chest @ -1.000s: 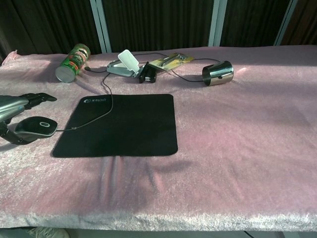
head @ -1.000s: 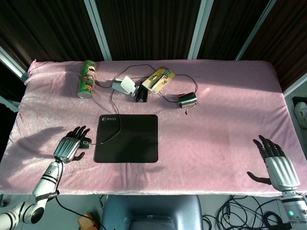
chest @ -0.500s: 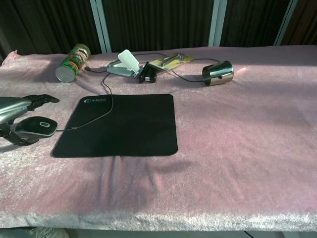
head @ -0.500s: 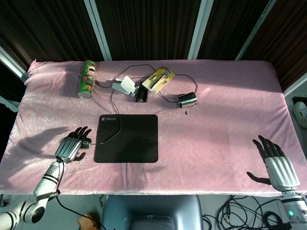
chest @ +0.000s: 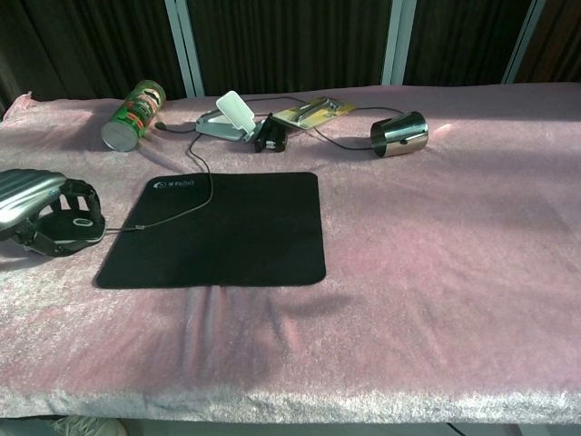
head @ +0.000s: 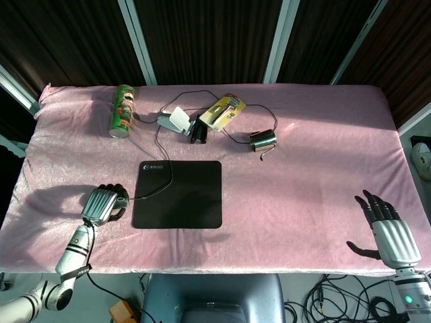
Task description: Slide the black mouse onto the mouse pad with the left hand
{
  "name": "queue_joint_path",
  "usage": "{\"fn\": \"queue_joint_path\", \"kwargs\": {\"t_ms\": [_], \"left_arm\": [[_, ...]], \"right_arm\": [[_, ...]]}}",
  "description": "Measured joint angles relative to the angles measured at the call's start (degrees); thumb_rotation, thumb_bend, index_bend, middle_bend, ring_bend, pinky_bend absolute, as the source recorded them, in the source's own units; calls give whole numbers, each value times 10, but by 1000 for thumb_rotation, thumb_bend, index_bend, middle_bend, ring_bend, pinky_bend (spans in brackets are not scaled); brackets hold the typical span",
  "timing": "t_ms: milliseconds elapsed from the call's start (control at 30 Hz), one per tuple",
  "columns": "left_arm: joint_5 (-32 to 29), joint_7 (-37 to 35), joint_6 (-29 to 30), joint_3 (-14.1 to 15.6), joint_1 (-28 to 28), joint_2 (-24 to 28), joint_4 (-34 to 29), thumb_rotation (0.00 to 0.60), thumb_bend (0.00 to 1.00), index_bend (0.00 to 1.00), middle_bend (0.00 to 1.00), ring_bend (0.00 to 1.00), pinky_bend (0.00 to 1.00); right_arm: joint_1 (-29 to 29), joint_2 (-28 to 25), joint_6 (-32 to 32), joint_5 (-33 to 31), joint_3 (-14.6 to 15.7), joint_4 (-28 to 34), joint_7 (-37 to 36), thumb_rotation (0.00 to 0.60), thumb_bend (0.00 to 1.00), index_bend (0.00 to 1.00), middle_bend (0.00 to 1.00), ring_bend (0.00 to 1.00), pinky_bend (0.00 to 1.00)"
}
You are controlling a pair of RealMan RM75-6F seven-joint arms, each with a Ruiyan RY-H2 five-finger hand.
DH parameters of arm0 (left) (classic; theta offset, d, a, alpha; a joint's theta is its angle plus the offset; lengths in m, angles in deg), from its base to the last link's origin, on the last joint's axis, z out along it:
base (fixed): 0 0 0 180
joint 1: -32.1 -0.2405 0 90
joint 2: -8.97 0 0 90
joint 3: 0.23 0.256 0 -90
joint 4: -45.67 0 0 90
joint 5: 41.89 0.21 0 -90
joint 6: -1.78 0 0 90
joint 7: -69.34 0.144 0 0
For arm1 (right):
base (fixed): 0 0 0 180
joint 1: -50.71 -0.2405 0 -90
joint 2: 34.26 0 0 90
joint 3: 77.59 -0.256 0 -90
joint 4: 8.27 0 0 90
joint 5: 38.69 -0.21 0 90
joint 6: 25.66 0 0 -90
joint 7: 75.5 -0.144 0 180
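Observation:
The black mouse (chest: 80,225) lies on the pink cloth just left of the black mouse pad (head: 178,194) (chest: 222,227), its cable running up across the pad's corner. My left hand (head: 101,204) (chest: 36,211) covers the mouse from above with fingers curled down over it, so in the head view the mouse is almost hidden. My right hand (head: 390,232) is held raised and open, fingers spread, near the front right table edge, far from the pad; it shows only in the head view.
At the back stand a lying green can (head: 122,110) (chest: 134,114), a white charger-like device (head: 176,120), a small black item (head: 199,132), a yellow package (head: 225,111) and a tipped metal cup (head: 262,140) (chest: 399,133). Cables loop between them.
My left hand's fingers went from spread above the mouse to curled down around it, and the hand shifted slightly toward the pad. The right hand stayed still.

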Motion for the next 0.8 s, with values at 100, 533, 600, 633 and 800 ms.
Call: {"fn": "queue_joint_path", "kwargs": {"t_ms": [100,533,600,633,800], "left_arm": [[6,1,6,1,-1,0,-5,600,429,512,743,628,748],[42,90,33,-2,17,3,-141,600,428,512,743,628,748],[42,119,29,-5,24,-4,-162,600,428,512,743,628,748],[41,132,27,-6,27,-9,-170,600,428,512,743,627,748],[25,196,1,-14,49,-54,-187,600,427,512,743,628,748]], "right_arm": [[0,0,0,1,0,0,0,600,295,55,73,110,245],[-1,-2,-1,4,2,-1,-4,600,295,55,73,110,245],[-1,-3,-1,5,2,-2,-7,600,295,55,73,110,245],[-1,-3,-2,5,2,-2,-7,600,295,55,73,110,245],[-3,-6,-6,9,4,-2,-11,600,295,55,73,110,245]]}}
